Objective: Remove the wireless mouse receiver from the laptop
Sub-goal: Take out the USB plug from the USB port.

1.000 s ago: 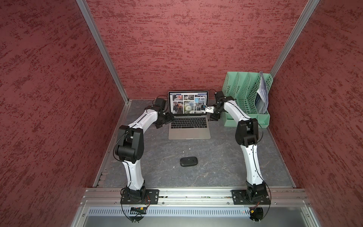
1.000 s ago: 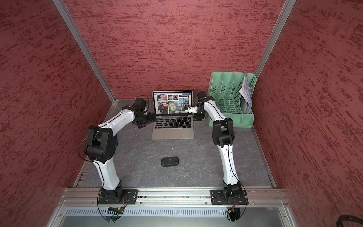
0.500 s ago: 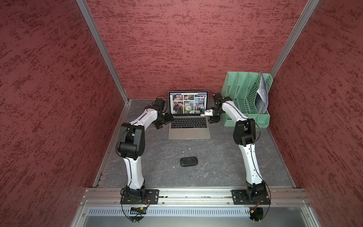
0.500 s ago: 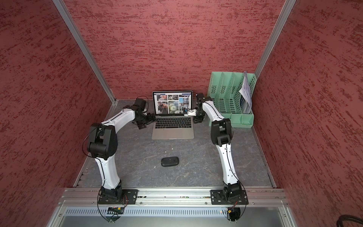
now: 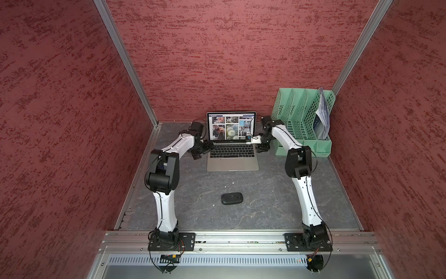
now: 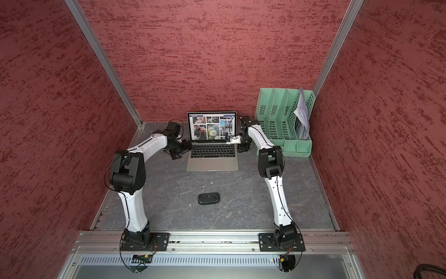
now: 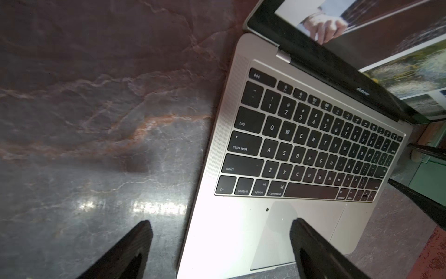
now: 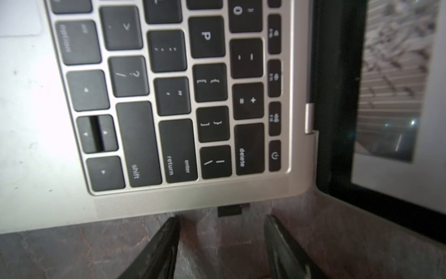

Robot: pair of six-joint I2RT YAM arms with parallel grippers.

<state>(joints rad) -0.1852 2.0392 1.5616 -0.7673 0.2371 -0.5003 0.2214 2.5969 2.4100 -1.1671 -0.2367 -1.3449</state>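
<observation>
The silver-grey laptop (image 5: 233, 159) (image 6: 212, 161) stands open at the back of the table, its screen showing photos. The wireless mouse receiver (image 8: 229, 210) is a tiny black stub sticking out of the laptop's (image 8: 36, 120) right edge near the hinge. My right gripper (image 8: 222, 219) (image 5: 259, 149) is open at that edge, and the stub lies just beyond the gap between its fingertips, untouched. My left gripper (image 7: 220, 223) (image 5: 207, 146) is wide open over the laptop's (image 7: 241, 229) left side. One of its fingers is above the trackpad and one above the table. It holds nothing.
A flat black mouse (image 5: 232, 198) (image 6: 208, 198) lies on the grey stone table in front of the laptop. A green file organizer (image 5: 301, 120) (image 6: 282, 118) with papers stands at the back right, close behind my right arm. Red walls enclose the cell.
My right arm has edged in toward the laptop's right edge and its jaws have narrowed a little. The left arm's elbow has shifted slightly.
</observation>
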